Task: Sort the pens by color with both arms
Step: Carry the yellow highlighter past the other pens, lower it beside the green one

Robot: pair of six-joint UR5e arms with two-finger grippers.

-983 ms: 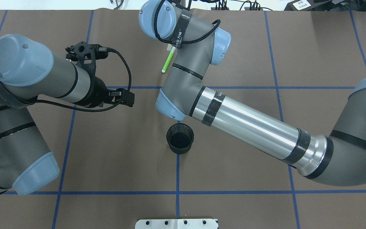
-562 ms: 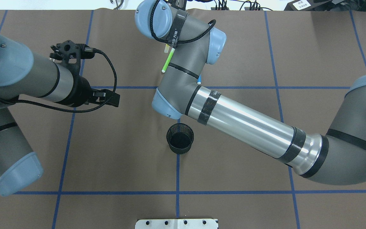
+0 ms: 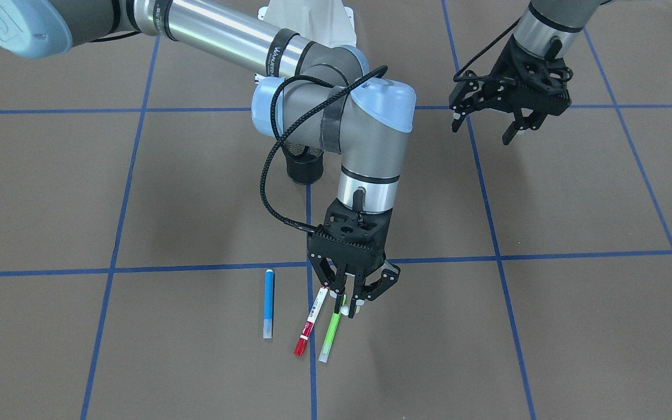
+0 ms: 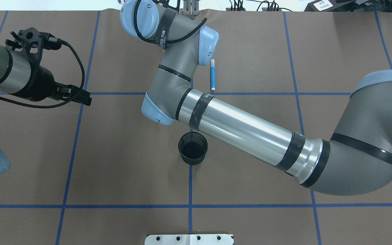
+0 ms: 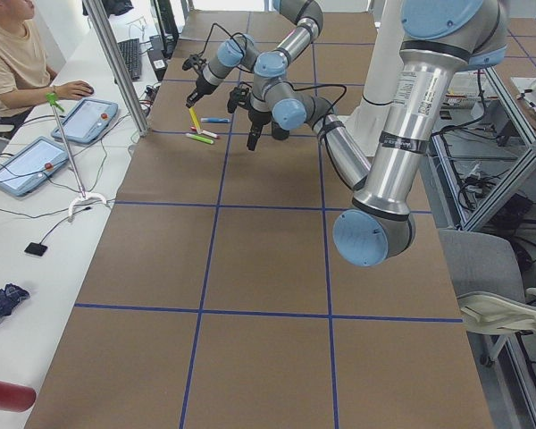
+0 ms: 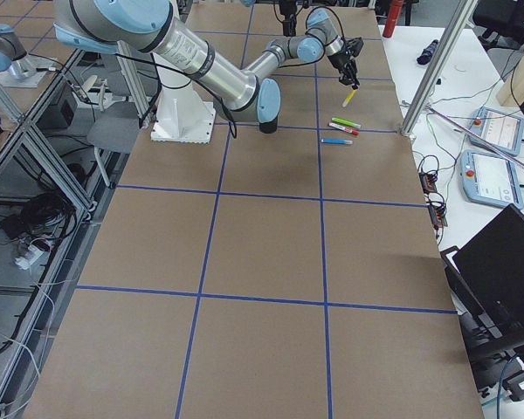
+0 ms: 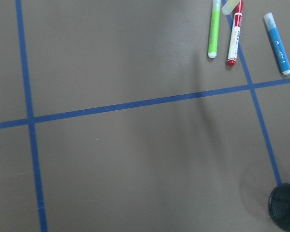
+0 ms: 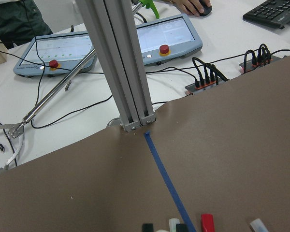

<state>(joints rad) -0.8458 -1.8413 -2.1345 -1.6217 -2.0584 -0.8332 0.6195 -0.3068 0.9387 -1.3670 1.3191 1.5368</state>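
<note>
The black mesh cup (image 4: 193, 148) stands on the brown mat (image 4: 121, 170), on a blue tape line (image 3: 311, 385) that runs away from the robot, and everything else is placed from it. Past the cup on the side away from the robot's base, three pens lie flat on the mat, side by side and roughly parallel. The blue pen (image 3: 268, 303) lies apart from the others, toward the robot's right of the cup. The white pen with red cap (image 3: 311, 322) lies slantwise across the tape line. The lime green pen (image 3: 331, 329) is just beside it, toward the robot's left. Directly above these two, the right gripper (image 3: 349, 302) points down with its fingers pinched on the upper end of the yellow pen (image 6: 350, 96). That pen hangs tilted in the air, clear of the mat. The left gripper (image 3: 482, 131) hangs well off to the robot's left of the cup, over bare mat, with its fingers spread apart and nothing between them.
</note>
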